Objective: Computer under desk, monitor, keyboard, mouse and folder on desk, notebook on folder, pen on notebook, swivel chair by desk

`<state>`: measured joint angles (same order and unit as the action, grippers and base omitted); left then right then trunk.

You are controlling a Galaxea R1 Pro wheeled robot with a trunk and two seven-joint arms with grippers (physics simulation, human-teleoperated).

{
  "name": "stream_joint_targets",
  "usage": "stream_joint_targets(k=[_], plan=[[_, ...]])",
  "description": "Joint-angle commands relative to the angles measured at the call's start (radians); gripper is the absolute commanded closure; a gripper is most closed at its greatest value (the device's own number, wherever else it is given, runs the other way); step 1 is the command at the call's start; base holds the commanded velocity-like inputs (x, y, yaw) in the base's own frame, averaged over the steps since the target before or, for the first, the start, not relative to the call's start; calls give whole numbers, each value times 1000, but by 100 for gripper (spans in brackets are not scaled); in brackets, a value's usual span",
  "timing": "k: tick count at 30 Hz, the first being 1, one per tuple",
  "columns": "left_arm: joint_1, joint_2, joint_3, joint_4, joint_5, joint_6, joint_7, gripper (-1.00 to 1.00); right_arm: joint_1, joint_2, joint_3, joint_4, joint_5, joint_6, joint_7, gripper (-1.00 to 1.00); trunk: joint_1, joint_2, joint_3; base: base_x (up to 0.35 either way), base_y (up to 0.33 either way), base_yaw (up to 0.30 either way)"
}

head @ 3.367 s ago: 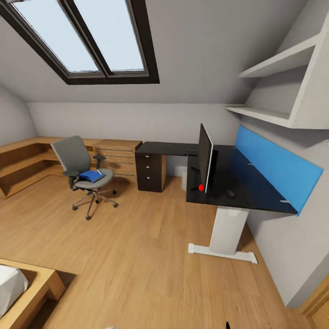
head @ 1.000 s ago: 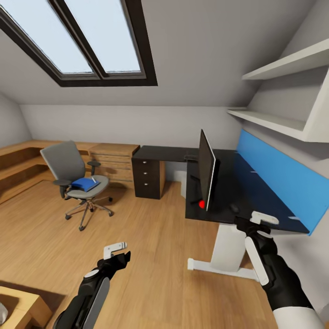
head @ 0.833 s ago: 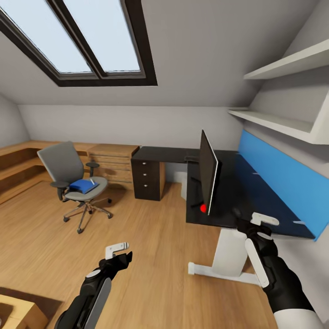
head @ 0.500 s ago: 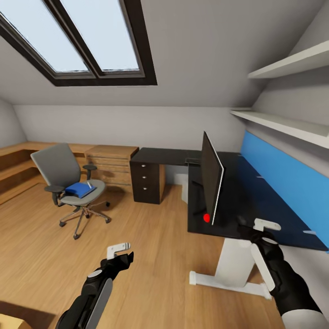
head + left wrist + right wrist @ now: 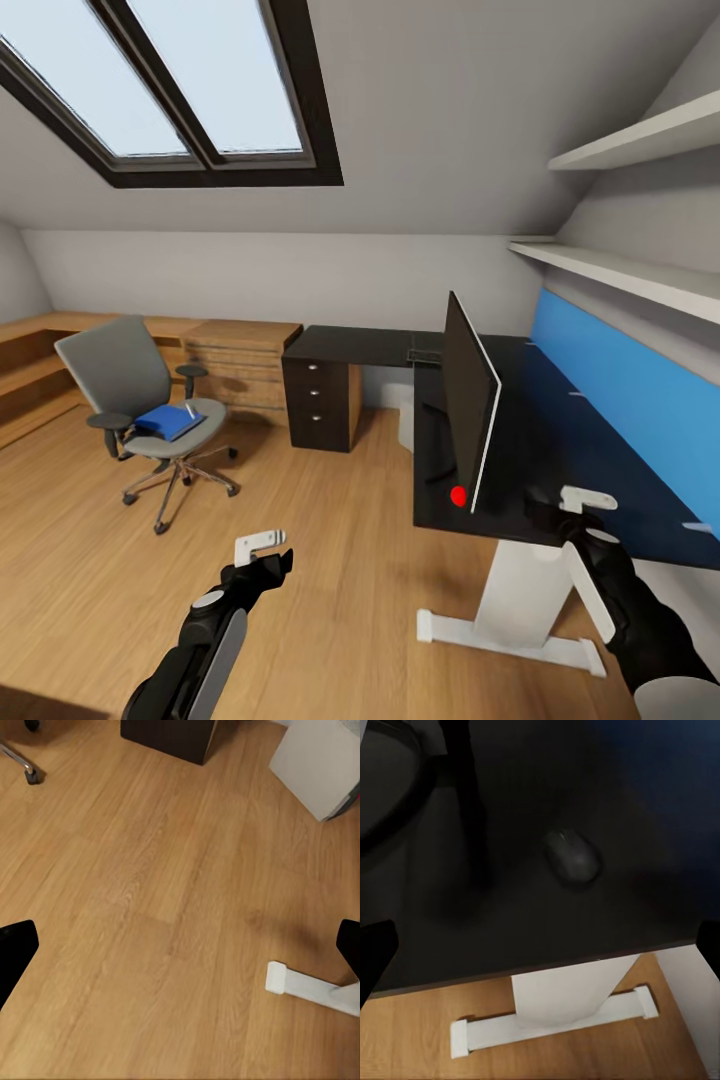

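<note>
the monitor (image 5: 468, 400) and mouse (image 5: 573, 856) sat on the desk (image 5: 540, 440) — the folder (image 5: 167, 421) lay on the swivel chair (image 5: 140, 400), unmoved; both tools — left tool (image 5: 262, 556), right tool (image 5: 572, 508) — were spread, empty.

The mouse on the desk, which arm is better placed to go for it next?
Right, probably. The right claw hangs at the desk edge, and its wrist view looks straight at the mouse. The left claw is over bare floor, away from the desk.
</note>
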<state>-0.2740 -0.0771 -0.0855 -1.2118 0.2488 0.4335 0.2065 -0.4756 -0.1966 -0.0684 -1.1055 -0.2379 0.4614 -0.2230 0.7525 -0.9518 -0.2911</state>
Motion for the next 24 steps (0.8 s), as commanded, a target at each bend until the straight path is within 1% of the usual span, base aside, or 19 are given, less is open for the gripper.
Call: stream_joint_targets(k=[1,4,6,12,18,24], plan=[[-1,0,-2,-1,11,3,10,-100,-1,-2,1,5,-11,2,-7,-100,0,-1,-1,83,0,0],[-1,1,-1,-2,11,2,10,-100,-3,-8,1,35,-11,0,-5,-100,0,-1,-1,161,0,0],[-1,2,-1,-2,10,1,11,-100,-7,-15,1,75,-12,-4,-3,-100,0,-1,-1,248,0,0],[-1,2,0,-2,10,0,12,-100,-27,-26,1,145,-11,-39,0,-100,0,-1,-1,216,0,0],[-1,3,1,-2,10,-1,13,-100,-41,-35,2,195,-11,-58,0,-100,0,-1,-1,66,0,0],[-1,5,1,-2,10,-1,13,-100,-56,-38,2,219,-10,-65,0,-100,0,-1,-1,16,0,0]])
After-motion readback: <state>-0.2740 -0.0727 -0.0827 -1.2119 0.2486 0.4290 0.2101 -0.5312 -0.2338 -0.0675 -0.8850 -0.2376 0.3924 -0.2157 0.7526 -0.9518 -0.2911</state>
